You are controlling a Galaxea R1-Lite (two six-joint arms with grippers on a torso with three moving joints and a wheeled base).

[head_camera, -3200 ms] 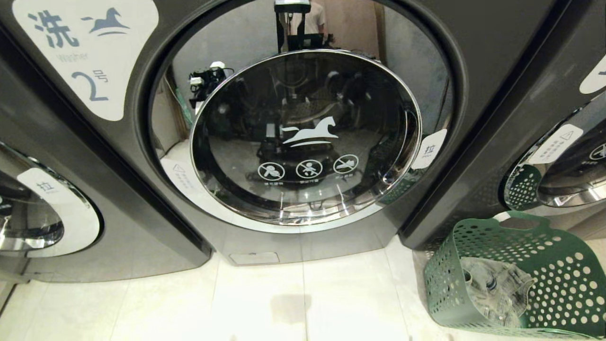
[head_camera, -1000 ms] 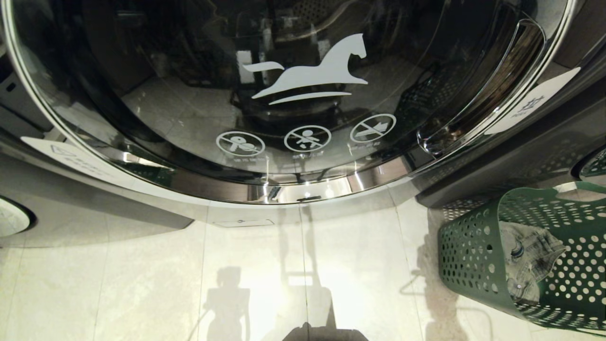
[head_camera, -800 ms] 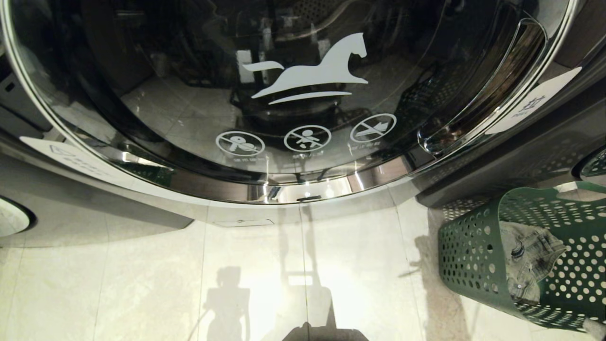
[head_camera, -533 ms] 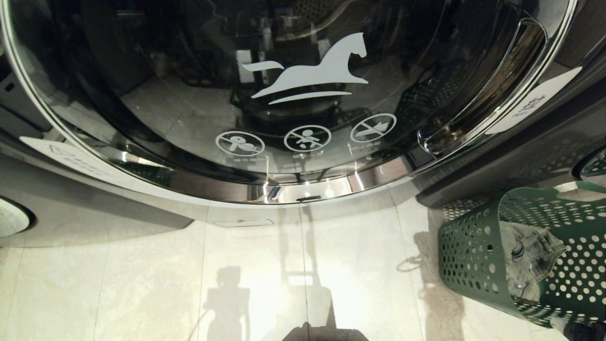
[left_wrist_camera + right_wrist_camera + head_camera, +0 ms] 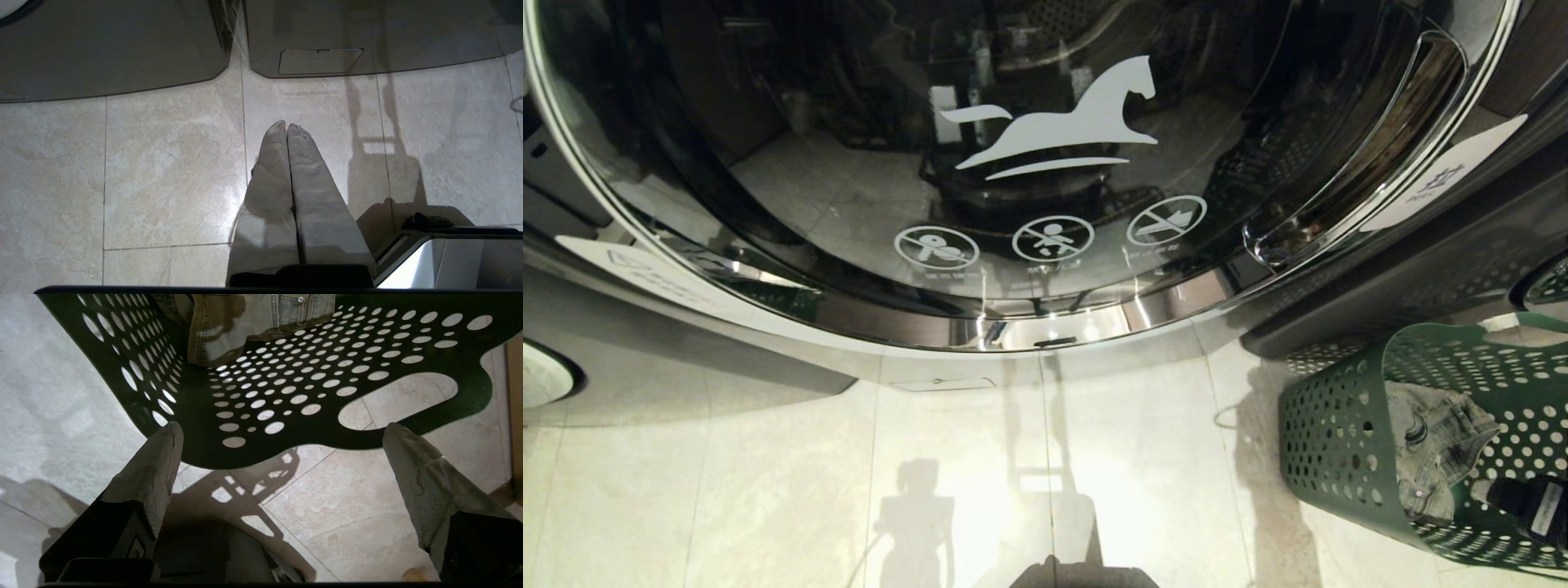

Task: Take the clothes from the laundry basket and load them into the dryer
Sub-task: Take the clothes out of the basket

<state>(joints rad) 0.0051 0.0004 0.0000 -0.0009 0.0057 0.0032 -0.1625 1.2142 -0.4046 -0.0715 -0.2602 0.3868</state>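
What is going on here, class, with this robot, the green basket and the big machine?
The robot faces a front-loading machine whose round glass door is shut. On the tiled floor to its right stands the laundry basket, tilted, with the clothes inside. The right gripper is at the basket's rim with its fingers spread wide, holding nothing. The left gripper hangs over bare floor, fingers together. Nothing has been loaded yet.

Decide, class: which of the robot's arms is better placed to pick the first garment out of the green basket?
Right. Its open tool is at the laundry basket rim, facing the clothes. The left tool is shut over bare floor, away from the basket.
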